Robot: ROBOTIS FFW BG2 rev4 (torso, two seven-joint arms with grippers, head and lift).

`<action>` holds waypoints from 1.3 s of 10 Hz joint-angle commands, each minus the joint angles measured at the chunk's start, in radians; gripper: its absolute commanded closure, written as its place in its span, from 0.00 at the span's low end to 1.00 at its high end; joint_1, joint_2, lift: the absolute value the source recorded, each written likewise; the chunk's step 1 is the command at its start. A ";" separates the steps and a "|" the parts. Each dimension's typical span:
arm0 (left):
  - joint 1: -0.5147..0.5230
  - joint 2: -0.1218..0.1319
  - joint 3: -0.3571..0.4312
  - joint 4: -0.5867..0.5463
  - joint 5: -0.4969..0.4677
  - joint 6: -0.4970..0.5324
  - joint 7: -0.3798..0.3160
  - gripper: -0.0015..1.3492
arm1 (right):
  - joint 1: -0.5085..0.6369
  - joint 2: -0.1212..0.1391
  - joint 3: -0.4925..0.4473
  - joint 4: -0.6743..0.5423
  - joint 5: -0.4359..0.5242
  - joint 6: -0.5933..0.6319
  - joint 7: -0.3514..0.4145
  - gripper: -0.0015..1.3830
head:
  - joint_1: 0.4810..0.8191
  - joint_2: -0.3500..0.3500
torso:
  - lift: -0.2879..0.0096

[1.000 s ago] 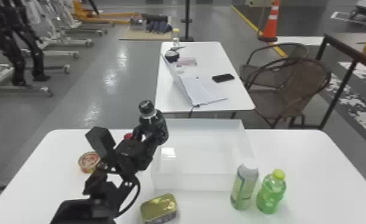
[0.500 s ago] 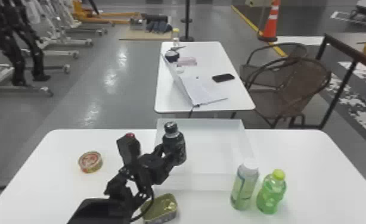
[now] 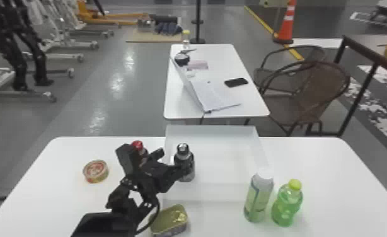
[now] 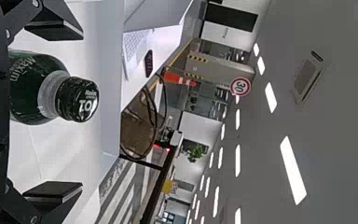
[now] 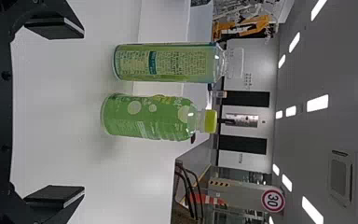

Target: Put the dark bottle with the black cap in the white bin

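My left gripper (image 3: 153, 164) is at the left side of the white bin (image 3: 226, 130), its fingers released and spread wide around the dark bottle with the black cap (image 3: 186, 166). I see that bottle upright inside the bin, toward its left wall. My right gripper (image 5: 83, 112) also has its fingers apart, empty. On the desk (image 3: 60, 201), I've got a round tin (image 3: 95, 171) left of the bin and the yellow-capped green bottle (image 3: 286, 204) to its near right.
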State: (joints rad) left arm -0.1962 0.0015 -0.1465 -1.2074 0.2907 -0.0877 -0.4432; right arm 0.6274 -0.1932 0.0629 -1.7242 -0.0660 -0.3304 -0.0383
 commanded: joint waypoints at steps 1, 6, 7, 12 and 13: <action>0.018 -0.004 0.002 -0.017 0.022 -0.009 -0.002 0.11 | 0.000 0.000 0.000 0.000 0.000 0.001 0.000 0.08 | 0.20 0.50 | 0.63; 0.468 -0.004 0.214 -0.431 -0.053 -0.205 0.267 0.11 | 0.003 0.006 0.000 -0.005 0.005 -0.001 0.001 0.08 | 0.20 0.50 | 0.63; 0.557 -0.004 0.240 -0.446 -0.054 -0.271 0.336 0.11 | 0.005 0.006 0.000 -0.008 0.006 0.001 0.001 0.08 | 0.20 0.50 | 0.63; 0.725 -0.004 0.387 -0.357 -0.199 -0.386 0.268 0.11 | 0.014 0.003 -0.002 -0.017 0.009 0.007 0.001 0.08 | 0.20 0.50 | 0.63; 0.725 -0.004 0.396 -0.333 -0.205 -0.419 0.268 0.11 | 0.014 0.005 -0.002 -0.017 0.009 0.008 0.001 0.08 | 0.20 0.50 | 0.63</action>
State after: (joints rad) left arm 0.5275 0.0015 0.2414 -1.5547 0.0949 -0.4874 -0.1770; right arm 0.6412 -0.1888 0.0613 -1.7408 -0.0569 -0.3231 -0.0367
